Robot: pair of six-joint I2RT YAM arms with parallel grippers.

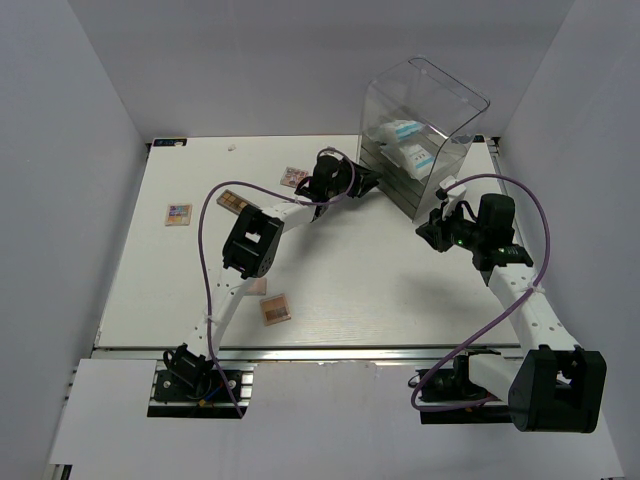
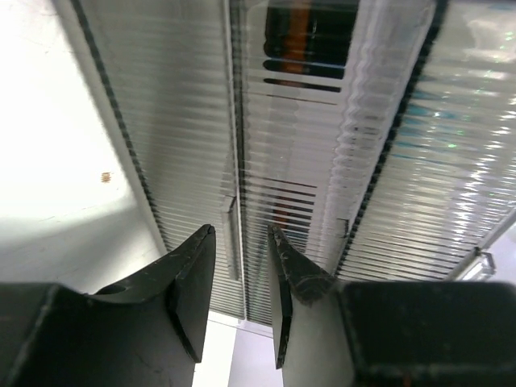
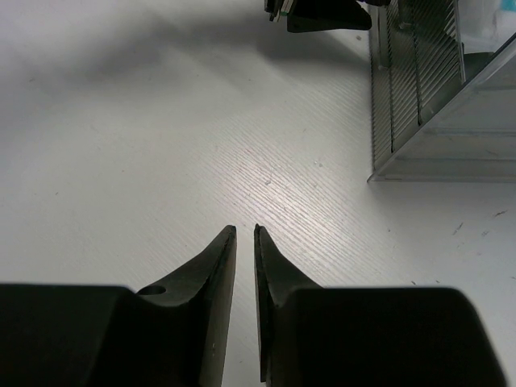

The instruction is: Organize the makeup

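Several flat pink/brown palettes lie on the white table: one at far left (image 1: 178, 215), one (image 1: 233, 201), one (image 1: 294, 177) beside the left wrist, one near the front (image 1: 275, 308). Two white blue-printed pouches (image 1: 405, 142) lie inside the clear drawer box (image 1: 440, 105). My left gripper (image 1: 374, 180) is open and empty, its tips close to the box's ribbed drawer fronts (image 2: 282, 145), either side of a thin drawer handle (image 2: 232, 234). My right gripper (image 1: 432, 228) is nearly shut and empty, well above bare table (image 3: 242, 230). The round black jars are not clearly visible.
Dark and orange shapes (image 2: 302, 36) show blurred behind the ribbed drawer front. In the right wrist view the box's corner (image 3: 419, 97) stands at the upper right and the left gripper's tips (image 3: 322, 14) at the top edge. White walls enclose the table.
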